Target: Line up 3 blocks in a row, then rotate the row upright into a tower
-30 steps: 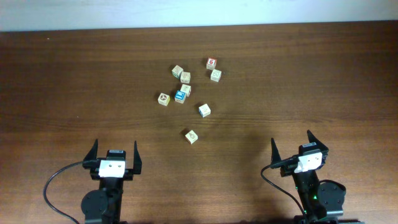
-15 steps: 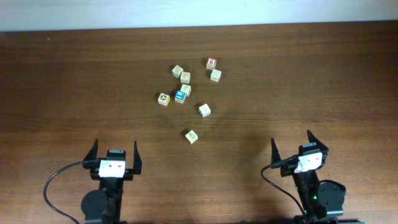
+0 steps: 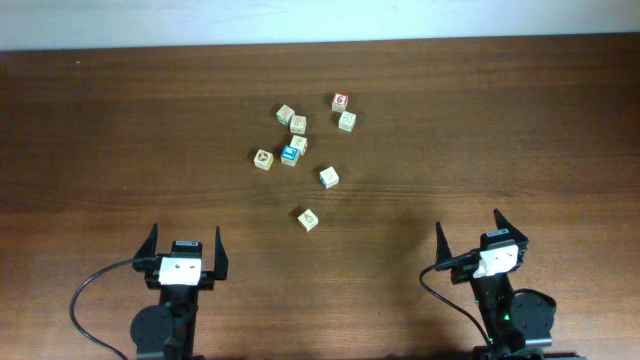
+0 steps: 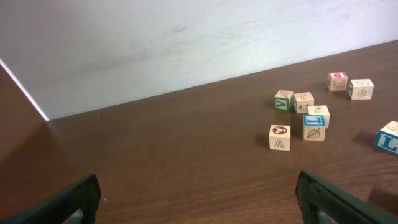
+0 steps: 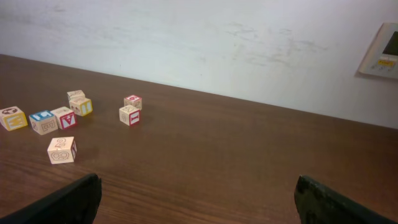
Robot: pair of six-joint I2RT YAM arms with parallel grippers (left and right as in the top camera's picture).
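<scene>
Nothing is gripped yet: the left gripper [image 3: 185, 236] and right gripper [image 3: 468, 221] sit at the table's [image 3: 520, 120] near edge, fingers spread wide and empty. The blocks [image 3: 298, 143] lie scattered mid-table, well apart from both, the blue-faced block [image 3: 290, 154] in the tight cluster. The next move likely calls for one arm to reach out, straddle a block with room around it and turn it. The overhead view shows only top faces, while the left wrist view shows side letters, such as the A on the red-dot block [image 4: 279, 137].
</scene>
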